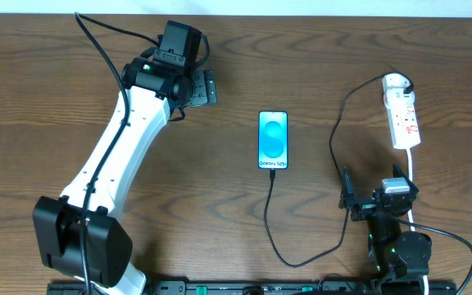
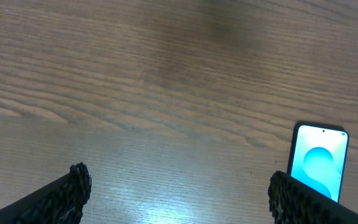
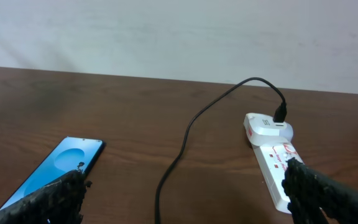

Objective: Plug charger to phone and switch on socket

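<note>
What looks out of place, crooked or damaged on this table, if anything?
Nothing stands out. The phone lies flat, screen lit; the charger loops loosely from the socket to the phone's lower edge. No spill or damage shows.

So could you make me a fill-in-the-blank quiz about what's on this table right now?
1. The phone lies with its lit blue screen facing ___.
2. The black charger cable loops from the white socket strip to the lower edge of the ___.
3. The left hand and the right hand are both open and hold ___.

Missing words: up; phone; nothing.
</note>
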